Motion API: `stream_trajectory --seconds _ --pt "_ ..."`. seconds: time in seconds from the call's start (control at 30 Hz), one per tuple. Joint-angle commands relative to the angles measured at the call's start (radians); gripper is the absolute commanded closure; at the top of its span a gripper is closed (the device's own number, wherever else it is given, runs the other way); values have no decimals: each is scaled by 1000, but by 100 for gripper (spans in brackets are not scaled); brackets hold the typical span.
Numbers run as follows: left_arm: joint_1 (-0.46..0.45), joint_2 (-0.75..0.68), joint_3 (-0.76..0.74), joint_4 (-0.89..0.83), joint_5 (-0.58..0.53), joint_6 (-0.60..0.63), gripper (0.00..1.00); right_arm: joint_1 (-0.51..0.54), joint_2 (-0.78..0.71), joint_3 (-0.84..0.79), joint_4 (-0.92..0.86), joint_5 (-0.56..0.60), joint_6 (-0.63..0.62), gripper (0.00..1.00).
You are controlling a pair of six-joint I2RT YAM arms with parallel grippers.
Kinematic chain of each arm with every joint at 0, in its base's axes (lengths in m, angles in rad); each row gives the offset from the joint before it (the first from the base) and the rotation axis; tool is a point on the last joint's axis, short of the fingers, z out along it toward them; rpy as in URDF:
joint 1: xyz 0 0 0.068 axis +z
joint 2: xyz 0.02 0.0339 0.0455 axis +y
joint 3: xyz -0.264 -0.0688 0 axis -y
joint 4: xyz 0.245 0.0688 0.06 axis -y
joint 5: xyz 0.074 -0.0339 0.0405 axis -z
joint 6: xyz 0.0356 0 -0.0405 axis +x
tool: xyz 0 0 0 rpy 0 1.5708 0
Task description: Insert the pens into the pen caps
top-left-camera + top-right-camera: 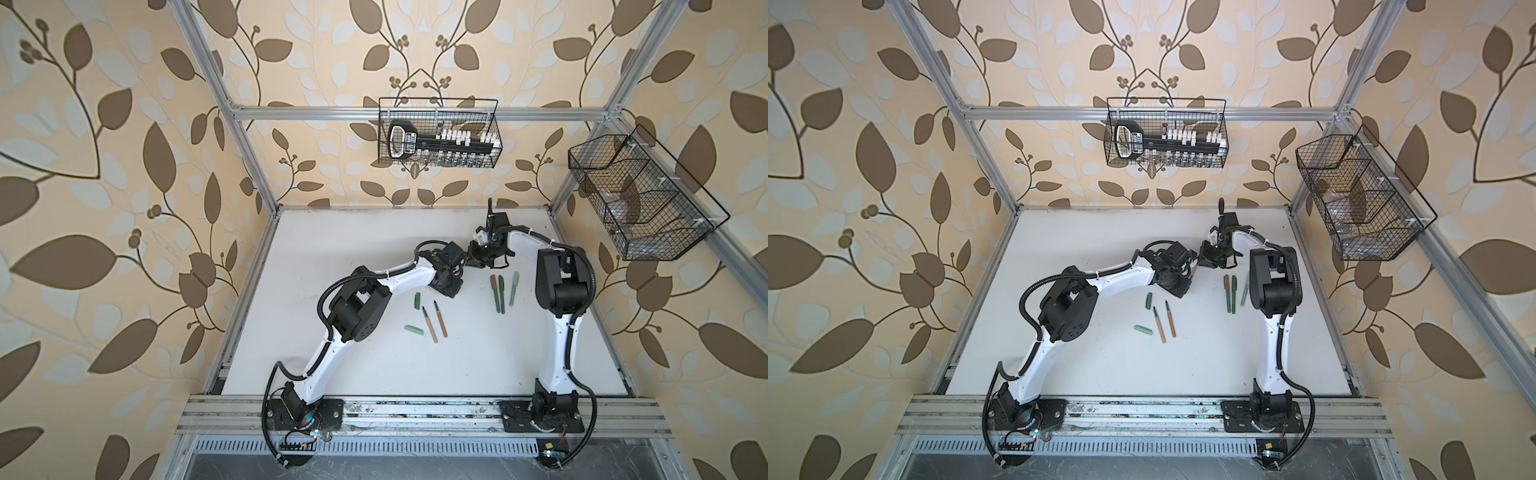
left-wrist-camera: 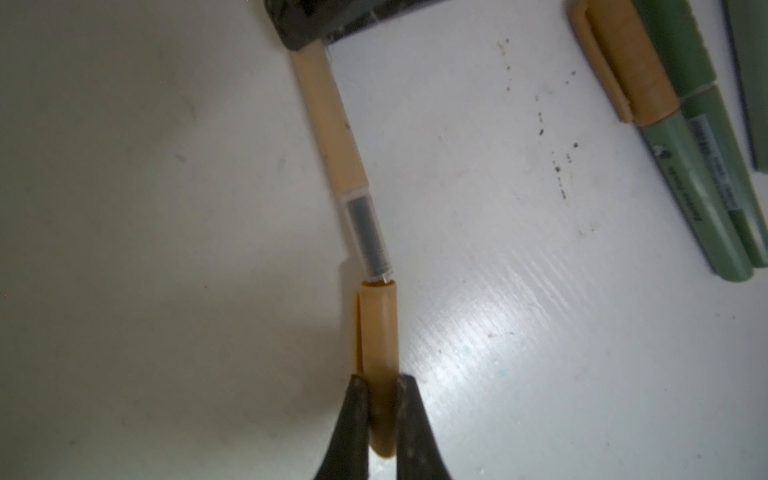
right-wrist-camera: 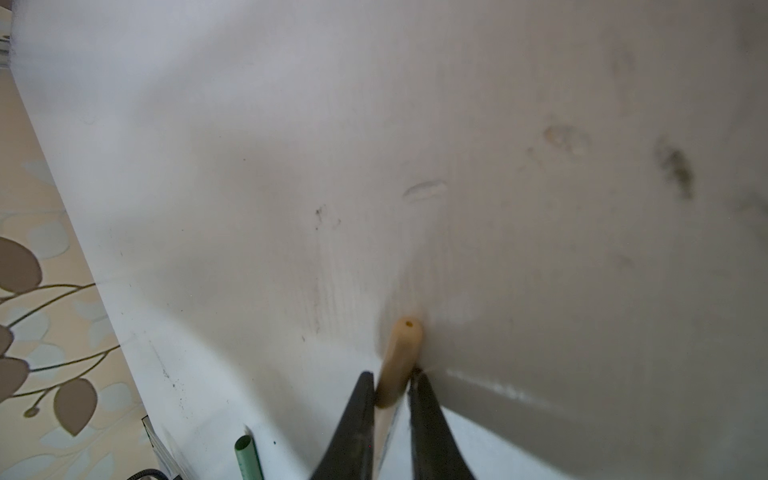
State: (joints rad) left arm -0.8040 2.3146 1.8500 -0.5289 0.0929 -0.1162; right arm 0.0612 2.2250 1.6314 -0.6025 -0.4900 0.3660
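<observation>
**Tip at cap mouth, axes a touch off**

Pen-to-cap line is what the next push turns on. In the L wrist view the tan cap (image 2: pixel 376 332) points its open mouth straight away from the left gripper (image 2: pixel 380 380). The tan pen (image 2: pixel 332 137) comes in from the opposite side, nib end first. The pen's dark ribbed front section (image 2: pixel 368 237) ends right at the cap rim. I can't tell whether the nib is already inside or only touching the lip. The pen's long axis is tilted slightly off the cap's, so the two make a shallow kink, not one straight line.

Left gripper: jaws pinched tight on the closed end of the tan cap, which is held clear above the table (image 2: pixel 540 291).

Right gripper (image 3: pixel 392 376): jaws narrow, pressing both sides of the tan pen near its butt end (image 3: pixel 405 332). Most of the barrel sticks out past them towards the cap.

Both arms meet mid-table towards the back in both top views, and each holds its own half. My read: the tilt needs taking out, then a push along the cap axis. A skewed push may jam the pen on the rim or slide it in the R grip.

Elsewhere: capped pens (image 1: pixel 500 293) lie by the R arm. Two loose tan pens (image 1: pixel 434 322), a dk green cap (image 1: pixel 417 300) and a pale green cap (image 1: pixel 414 330) lie nearer the L arm.
</observation>
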Motion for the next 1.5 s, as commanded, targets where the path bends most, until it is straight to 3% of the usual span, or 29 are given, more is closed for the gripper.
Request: stream_trajectory --seconds 0.0,0.27,0.67,0.9,1.23,1.47 --pt "9 31 20 4 -41 -54 97 27 -1 -37 -67 29 -13 82" --pt "18 26 -2 21 -85 -120 97 10 -47 -72 -2 24 52 82" --pt "26 14 -39 20 -78 -138 98 -56 44 84 13 -15 104 77" --pt "35 14 -34 20 -75 -144 98 -63 68 119 -15 -25 72 76" --pt "58 -20 -77 20 -61 -133 98 -54 120 220 -44 -15 58 62" --pt "69 -130 -141 14 -51 -96 98 -25 89 282 -93 46 -17 56"
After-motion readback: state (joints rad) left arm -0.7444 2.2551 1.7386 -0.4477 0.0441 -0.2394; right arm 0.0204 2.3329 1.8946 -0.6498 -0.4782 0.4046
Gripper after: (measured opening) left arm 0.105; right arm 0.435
